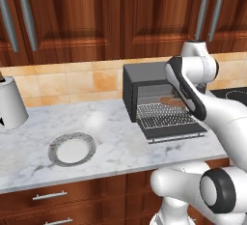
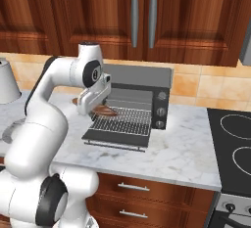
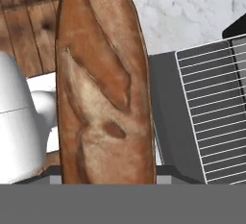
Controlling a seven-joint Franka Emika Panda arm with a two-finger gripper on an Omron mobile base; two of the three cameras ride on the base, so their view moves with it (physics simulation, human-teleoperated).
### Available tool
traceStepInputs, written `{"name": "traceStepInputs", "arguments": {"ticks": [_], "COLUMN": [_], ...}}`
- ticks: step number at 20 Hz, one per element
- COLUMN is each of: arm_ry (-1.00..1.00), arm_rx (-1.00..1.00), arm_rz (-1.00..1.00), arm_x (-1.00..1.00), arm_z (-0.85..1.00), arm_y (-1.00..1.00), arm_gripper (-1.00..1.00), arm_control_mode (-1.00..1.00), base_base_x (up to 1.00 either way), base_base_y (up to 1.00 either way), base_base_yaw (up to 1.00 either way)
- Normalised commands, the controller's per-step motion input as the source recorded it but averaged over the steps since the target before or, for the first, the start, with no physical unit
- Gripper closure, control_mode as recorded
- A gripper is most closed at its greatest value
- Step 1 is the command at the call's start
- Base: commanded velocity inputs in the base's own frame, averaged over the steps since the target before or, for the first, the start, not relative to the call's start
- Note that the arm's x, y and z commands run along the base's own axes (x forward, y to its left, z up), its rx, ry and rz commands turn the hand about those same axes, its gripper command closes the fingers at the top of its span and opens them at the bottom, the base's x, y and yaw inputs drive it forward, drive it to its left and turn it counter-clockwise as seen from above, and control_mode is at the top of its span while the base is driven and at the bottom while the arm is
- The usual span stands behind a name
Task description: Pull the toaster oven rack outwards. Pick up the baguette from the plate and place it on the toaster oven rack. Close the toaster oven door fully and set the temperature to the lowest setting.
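The gripper (image 2: pixel 98 108) holds the baguette (image 3: pixel 103 83) well above and in front of the toaster oven rack (image 1: pixel 163 114), pulled out over the lowered toaster oven door (image 1: pixel 176 130); the plate (image 1: pixel 72 149) sits far left

White arm bent forward and down, gripper (image 2: pixel 98 108) closed around a load

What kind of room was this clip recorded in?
A rendered home kitchen, by the look of it: wooden cabinets over a marble counter, a toaster oven on it, and a stovetop alongside.
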Motion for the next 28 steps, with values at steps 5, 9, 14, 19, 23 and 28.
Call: {"name": "traceStepInputs", "arguments": {"ticks": [5,9,14,19,23,28], "arm_ry": [-0.17,-0.3,-0.24,-0.08,-0.02,0.0], "arm_rx": [0.0,0.0,0.0,0.0,-0.02,-0.04], "arm_rz": [0.02,0.0,0.02,0.08,0.1,0.08], "arm_x": [0.0,0.0,0.04,0.19,0.28,0.29], "arm_z": [-0.14,-0.22,-0.2,-0.19,-0.16,-0.16], "arm_y": [-0.37,-0.21,-0.06,0.0,0.0,0.0], "arm_gripper": [1.0,1.0,1.0,1.0,1.0,1.0], "arm_control_mode": [-1.0,-1.0,-1.0,-1.0,-1.0,-1.0], "base_base_x": [0.0,0.0,0.0,0.0,0.0,0.0], "base_base_y": [0.0,0.0,0.0,0.0,0.0,0.0], "base_base_yaw": [0.0,0.0,0.0,0.0,0.0,0.0]}}
